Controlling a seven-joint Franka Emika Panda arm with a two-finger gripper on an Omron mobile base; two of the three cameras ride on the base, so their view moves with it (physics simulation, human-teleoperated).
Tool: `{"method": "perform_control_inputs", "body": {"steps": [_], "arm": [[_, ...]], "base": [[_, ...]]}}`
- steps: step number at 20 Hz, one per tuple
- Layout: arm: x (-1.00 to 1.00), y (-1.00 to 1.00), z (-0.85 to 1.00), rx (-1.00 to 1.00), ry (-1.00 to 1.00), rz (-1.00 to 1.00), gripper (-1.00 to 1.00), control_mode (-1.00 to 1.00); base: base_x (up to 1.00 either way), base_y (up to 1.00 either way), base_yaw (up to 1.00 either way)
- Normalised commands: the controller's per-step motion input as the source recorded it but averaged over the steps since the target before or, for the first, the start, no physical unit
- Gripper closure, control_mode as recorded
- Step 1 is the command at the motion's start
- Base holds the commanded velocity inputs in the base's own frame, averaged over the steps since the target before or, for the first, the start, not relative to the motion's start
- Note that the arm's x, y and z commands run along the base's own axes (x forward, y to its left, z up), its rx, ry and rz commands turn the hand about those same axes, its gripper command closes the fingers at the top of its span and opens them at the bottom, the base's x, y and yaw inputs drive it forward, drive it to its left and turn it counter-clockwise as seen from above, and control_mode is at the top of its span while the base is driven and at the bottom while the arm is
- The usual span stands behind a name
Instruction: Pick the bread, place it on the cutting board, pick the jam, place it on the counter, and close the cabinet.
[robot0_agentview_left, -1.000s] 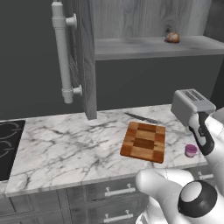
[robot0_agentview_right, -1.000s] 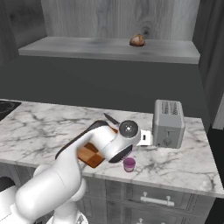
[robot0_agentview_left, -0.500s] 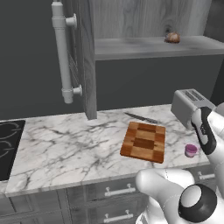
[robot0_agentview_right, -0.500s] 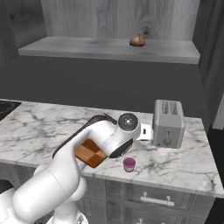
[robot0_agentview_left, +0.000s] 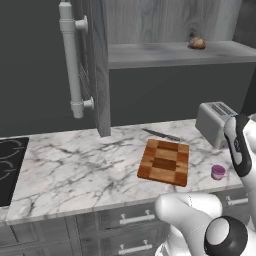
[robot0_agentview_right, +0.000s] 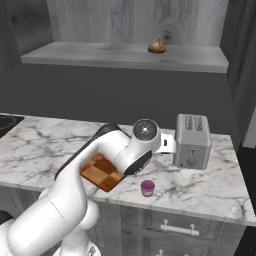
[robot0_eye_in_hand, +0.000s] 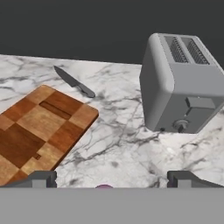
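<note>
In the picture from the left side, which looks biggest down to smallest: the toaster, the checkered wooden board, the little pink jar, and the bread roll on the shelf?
1. Cutting board
2. Toaster
3. Jam jar and bread roll: these look about alike, and the roll sits farther from the camera, so I won't rank them.

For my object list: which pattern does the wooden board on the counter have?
The rectangular wooden cutting board has checkered light and dark brown blocks, clearest in the hand view.

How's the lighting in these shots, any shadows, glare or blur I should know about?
Left base view: even light, no glare, a soft shadow beside the cutting board. Right base view: sharp, the shelf under the bread evenly lit, the wall beneath it dark. Hand view: crisp, with a faint shadow at the toaster base.
</note>
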Motion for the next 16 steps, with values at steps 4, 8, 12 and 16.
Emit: {"method": "perform_control_inputs", "body": {"steps": [4,8,12,16], "arm": [[-0.18,0.00,0.36,0.00,-0.01,0.00,-1.00,-1.00],[-0.20,0.00,0.35,0.00,0.00,0.00,-1.00,-1.00],[-0.19,0.00,0.33,0.00,0.00,0.00,-1.00,-1.00],[-0.14,0.00,0.30,0.00,0.00,0.00,-1.00,-1.00]], "base": [[0.00,0.00,0.00],[0.00,0.00,0.00],[0.00,0.00,0.00],[0.00,0.00,0.00]]}}
